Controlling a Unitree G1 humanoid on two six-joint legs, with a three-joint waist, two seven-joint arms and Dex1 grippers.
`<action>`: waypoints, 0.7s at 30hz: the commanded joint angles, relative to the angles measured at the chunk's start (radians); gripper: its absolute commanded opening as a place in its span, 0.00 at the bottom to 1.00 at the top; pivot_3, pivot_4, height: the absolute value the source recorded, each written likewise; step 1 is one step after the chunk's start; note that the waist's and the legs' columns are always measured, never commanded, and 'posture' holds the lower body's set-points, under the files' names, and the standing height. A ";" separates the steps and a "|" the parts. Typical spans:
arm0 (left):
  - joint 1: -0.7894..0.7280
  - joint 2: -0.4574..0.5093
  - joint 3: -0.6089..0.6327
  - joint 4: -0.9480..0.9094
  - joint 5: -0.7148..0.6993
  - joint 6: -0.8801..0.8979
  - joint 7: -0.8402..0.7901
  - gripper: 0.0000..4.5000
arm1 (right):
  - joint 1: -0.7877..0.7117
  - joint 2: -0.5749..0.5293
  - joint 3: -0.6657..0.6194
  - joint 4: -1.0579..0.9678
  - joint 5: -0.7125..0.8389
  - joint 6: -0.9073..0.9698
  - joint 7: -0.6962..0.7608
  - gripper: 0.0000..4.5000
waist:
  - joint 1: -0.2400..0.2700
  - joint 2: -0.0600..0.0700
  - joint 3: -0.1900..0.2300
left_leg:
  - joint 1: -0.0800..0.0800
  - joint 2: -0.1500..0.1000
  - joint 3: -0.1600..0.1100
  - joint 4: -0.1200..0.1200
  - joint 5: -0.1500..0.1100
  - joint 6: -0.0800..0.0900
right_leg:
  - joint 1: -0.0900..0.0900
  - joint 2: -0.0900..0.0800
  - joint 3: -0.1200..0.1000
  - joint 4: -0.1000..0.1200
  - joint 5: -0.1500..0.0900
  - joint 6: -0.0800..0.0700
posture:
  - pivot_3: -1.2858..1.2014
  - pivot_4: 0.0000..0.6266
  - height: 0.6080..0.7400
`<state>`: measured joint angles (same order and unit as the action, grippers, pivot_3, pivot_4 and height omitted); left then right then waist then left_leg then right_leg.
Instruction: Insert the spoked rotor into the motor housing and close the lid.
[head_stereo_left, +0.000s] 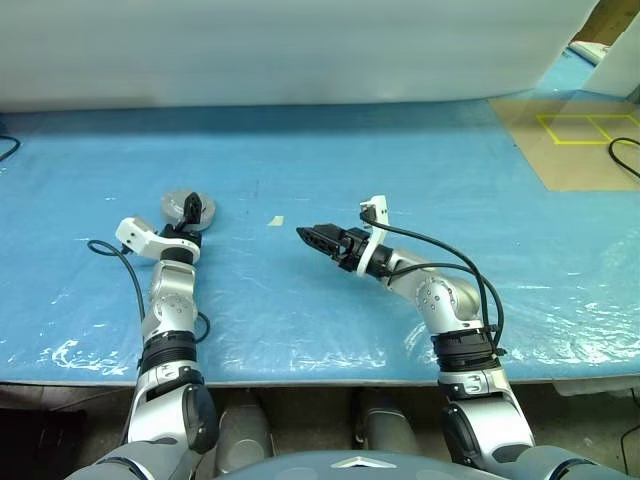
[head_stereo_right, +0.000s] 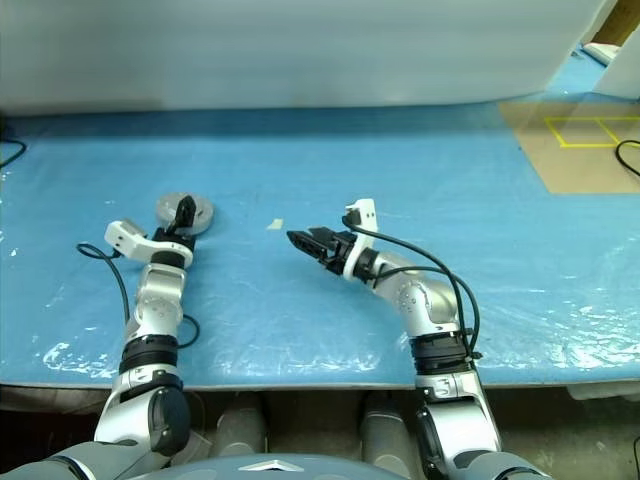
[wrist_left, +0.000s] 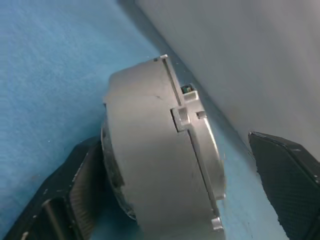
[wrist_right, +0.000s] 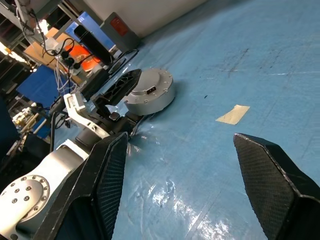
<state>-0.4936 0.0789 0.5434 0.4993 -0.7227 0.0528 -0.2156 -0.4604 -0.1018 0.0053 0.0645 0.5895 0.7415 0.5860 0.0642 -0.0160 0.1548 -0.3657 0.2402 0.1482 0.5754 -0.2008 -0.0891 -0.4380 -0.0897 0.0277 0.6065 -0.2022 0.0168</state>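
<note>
While nothing lay between its partly opened fingers, noted the right gripper (head_stereo_left: 305, 235) idle above the blue sheet (head_stereo_left: 300, 310). Farther out, found the left gripper (head_stereo_left: 188, 212) spread wide around the motor housing (head_stereo_left: 172, 205), resting on the sheet, lid (wrist_left: 202, 150) seemingly on. Judged the closing step nearly finished; next, called for backing the left gripper straight off without nudging the housing.

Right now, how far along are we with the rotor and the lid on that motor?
Looks nearly finished. The motor housing sits on the blue table cover as one closed grey disc; no windings, separate rotor or loose lid show. In hand: nothing. The left gripper is at the housing with its fingers spread either side, and the right gripper hangs open and empty. Left: pull the left gripper clear.
</note>
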 joint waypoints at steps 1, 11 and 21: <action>-0.005 0.004 0.028 -0.019 0.022 -0.081 0.035 0.99 | -0.012 0.003 0.005 -0.016 0.001 -0.019 0.015 0.79 | 0.000 0.000 0.000 | 0.000 0.000 0.000 0.000 0.000 0.000 | 0.000 0.000 0.000 0.000 0.000 0.000 | 0.52 0.24 1.00; 0.004 0.017 0.031 -0.063 0.075 -0.184 0.121 0.99 | -0.008 -0.002 0.026 -0.014 -0.028 -0.032 0.031 0.79 | 0.005 0.000 0.000 | -0.001 0.000 0.000 0.000 0.000 0.000 | 0.000 0.000 -0.001 -0.001 0.000 0.000 | 0.52 0.24 1.00; 0.062 0.073 -0.064 -0.192 0.126 -0.219 -0.063 0.99 | 0.003 -0.025 0.090 -0.001 -0.180 -0.231 0.037 0.79 | 0.004 0.000 0.000 | -0.001 0.000 0.000 0.000 0.000 0.000 | -0.001 0.000 -0.001 -0.001 0.000 0.000 | 0.52 0.24 1.00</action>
<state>-0.4392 0.1333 0.5134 0.3770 -0.5967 -0.1639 -0.2115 -0.4578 -0.1220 0.0796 0.0714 0.4340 0.5710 0.6095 0.0686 -0.0160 0.1548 -0.3670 0.2405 0.1482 0.5752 -0.2008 -0.0892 -0.4388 -0.0898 0.0270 0.6057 -0.2023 0.0168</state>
